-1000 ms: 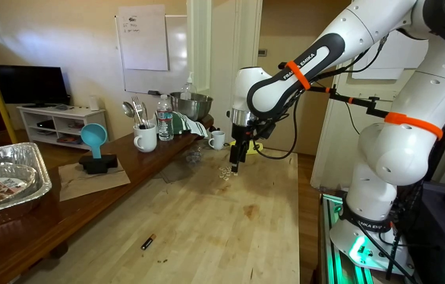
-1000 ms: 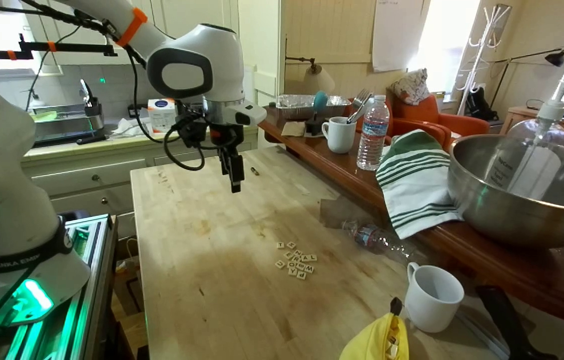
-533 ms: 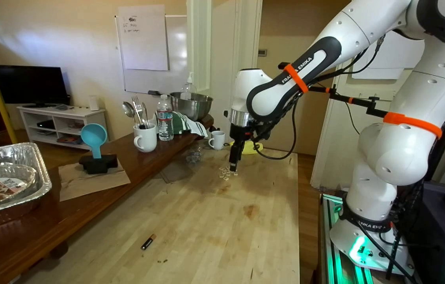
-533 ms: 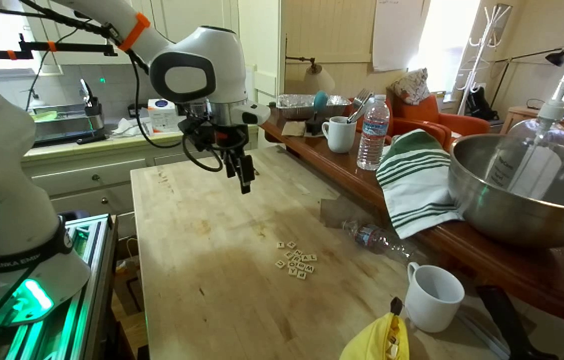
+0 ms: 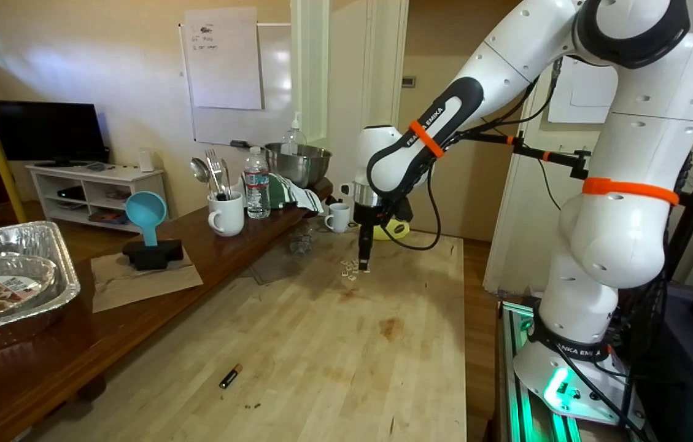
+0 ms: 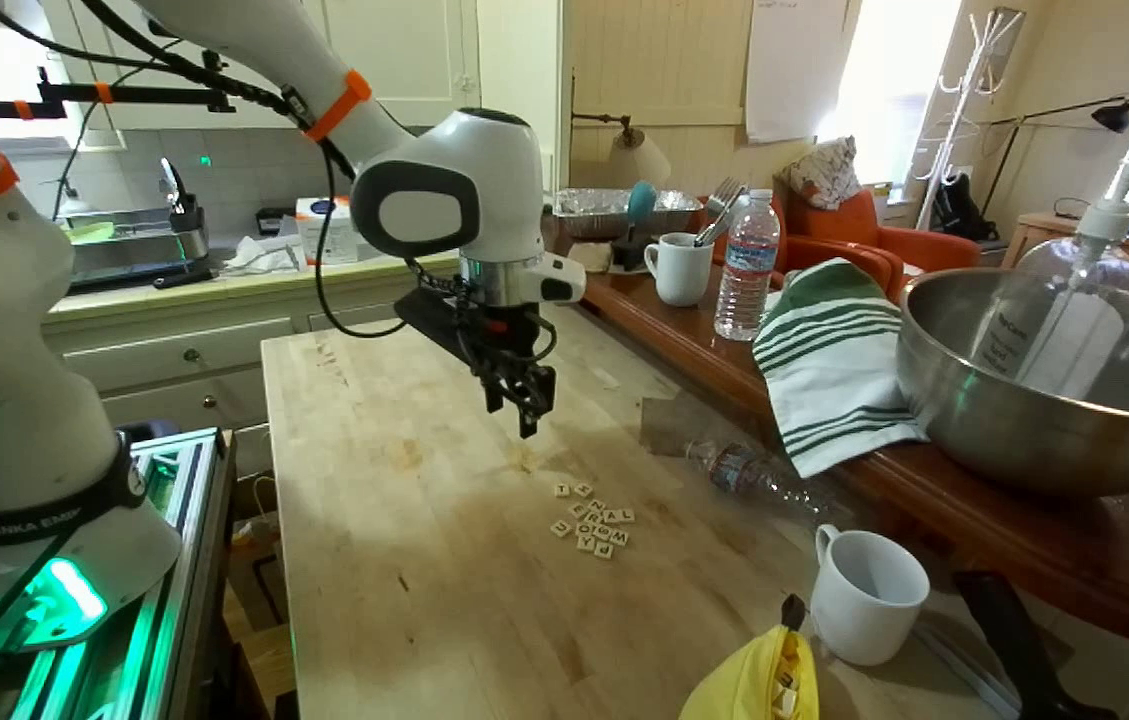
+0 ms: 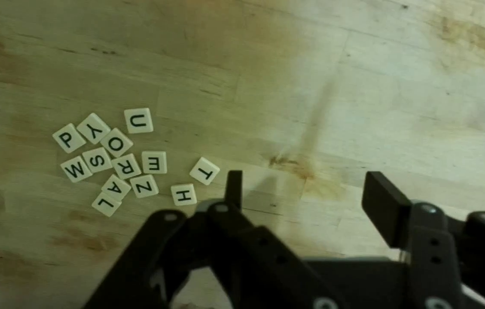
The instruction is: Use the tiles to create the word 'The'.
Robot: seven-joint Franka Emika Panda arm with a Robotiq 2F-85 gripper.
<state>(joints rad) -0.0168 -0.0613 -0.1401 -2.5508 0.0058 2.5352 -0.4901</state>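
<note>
Wrist view shows the claw [image 7: 304, 193] above the table [image 7: 354, 128], jaws wide apart and holding nothing. To its left lie the letter tiles [image 7: 126, 166]: the T tile [image 7: 205, 171] and H tile [image 7: 183, 195] near each other but askew, the E tile [image 7: 154, 162] farther left, at the cluster's right edge. "The" is not yet spelled; all three probably need turning and lining up.

Claw [image 7: 303, 189] spread above wooden surface [image 7: 268, 94]; T tile [image 7: 205, 171] near H tile [image 7: 183, 195]; other tiles [image 7: 126, 166] mostly clustered.
</note>
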